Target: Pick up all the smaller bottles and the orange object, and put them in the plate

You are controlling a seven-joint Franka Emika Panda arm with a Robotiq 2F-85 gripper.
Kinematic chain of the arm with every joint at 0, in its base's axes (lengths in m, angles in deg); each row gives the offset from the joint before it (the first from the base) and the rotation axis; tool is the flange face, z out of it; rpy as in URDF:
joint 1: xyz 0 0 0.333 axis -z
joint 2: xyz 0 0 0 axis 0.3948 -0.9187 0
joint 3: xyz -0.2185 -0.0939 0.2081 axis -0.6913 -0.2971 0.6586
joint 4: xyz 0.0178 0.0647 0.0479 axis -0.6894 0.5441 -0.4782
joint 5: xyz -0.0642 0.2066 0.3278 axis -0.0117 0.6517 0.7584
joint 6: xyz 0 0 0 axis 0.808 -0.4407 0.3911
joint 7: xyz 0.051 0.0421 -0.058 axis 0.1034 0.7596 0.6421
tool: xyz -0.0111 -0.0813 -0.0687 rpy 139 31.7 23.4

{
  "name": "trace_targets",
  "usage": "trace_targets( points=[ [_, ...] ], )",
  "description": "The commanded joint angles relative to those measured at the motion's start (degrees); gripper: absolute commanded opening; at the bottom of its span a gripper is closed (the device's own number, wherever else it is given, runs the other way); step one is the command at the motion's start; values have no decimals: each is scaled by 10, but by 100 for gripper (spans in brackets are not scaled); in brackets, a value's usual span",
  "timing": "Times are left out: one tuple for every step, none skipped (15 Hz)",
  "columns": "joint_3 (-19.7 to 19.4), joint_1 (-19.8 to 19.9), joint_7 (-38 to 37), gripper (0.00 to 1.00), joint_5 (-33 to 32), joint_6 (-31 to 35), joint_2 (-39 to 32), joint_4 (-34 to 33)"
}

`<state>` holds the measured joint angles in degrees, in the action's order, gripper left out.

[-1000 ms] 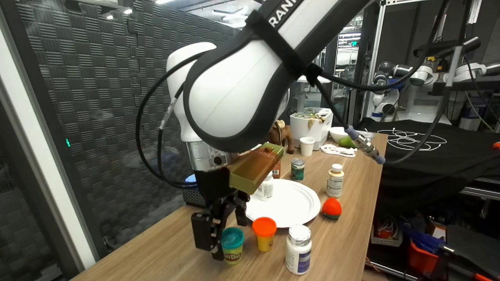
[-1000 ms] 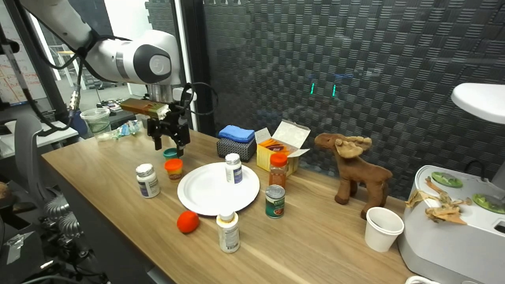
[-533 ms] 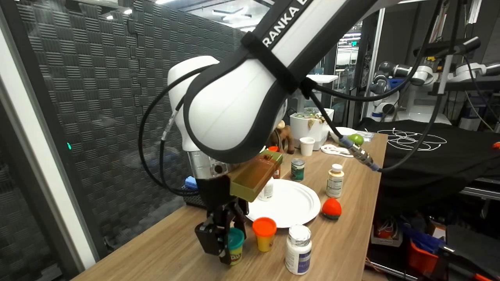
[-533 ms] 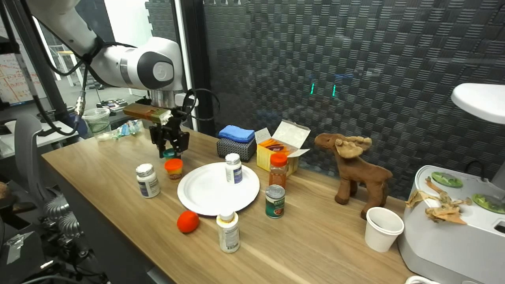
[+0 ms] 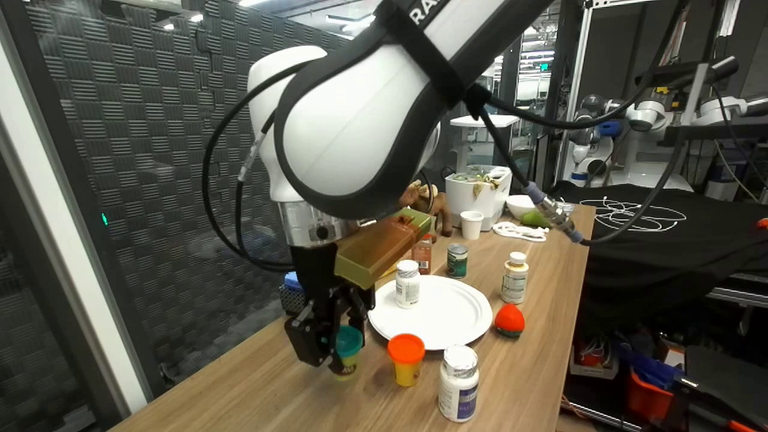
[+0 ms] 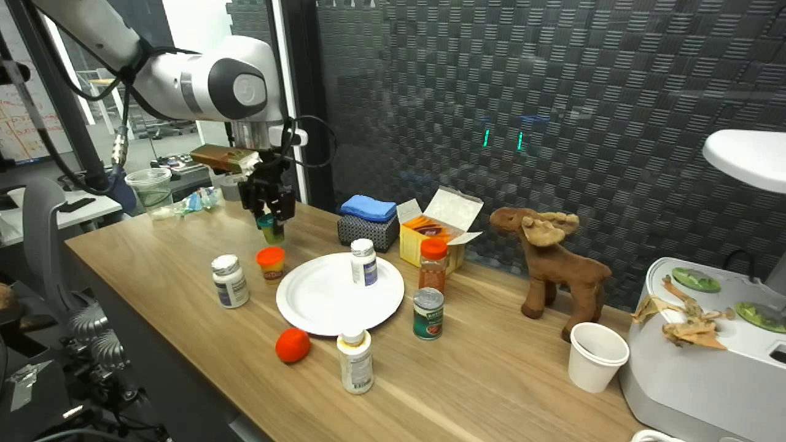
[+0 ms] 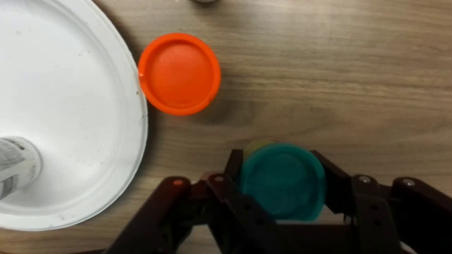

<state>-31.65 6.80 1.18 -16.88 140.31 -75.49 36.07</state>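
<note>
Within the last second the gripper (image 7: 279,169) has drawn its two fingers inward, and now they are clamped on the teal-capped jar (image 5: 349,354), one at each side of the cap. In both exterior views this jar is also higher than before, so I judge that it has just left the wooden table (image 6: 466,368), and that the carrying toward the plate (image 6: 313,301) can begin. On the plate stands so far one white bottle (image 6: 363,264); the orange-lidded jar (image 7: 179,74) is outside, just beside the rim, and the round orange object (image 5: 510,320) also waits on the table. About the materials: the teal cap is a smooth round disc with raised edge, probably plastic, above a yellowish body; the orange object is rounded, with a dark underside; the plate is shallow, matt, perhaps of paper; the table shows fine, long grain
</note>
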Motion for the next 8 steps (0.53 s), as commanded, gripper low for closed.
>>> trace_targets(
  points=[
    [-35, -13, -94, 24, -22, 22, 56, 33],
    [-43, -13, -119, 24, -29, 27, 65, 40],
    [-51, -11, -142, 24, -34, 32, 75, 49],
    [-58, -8, -166, 24, -37, 37, 83, 59],
    [-64, -5, -184, 24, -37, 42, 88, 68],
    [-67, -1, -190, 24, -33, 47, 92, 78],
    [-69, 4, -194, 24, -28, 50, 92, 85],
    [-70, 8, -198, 24, -25, 57, 92, 94]
  ],
)
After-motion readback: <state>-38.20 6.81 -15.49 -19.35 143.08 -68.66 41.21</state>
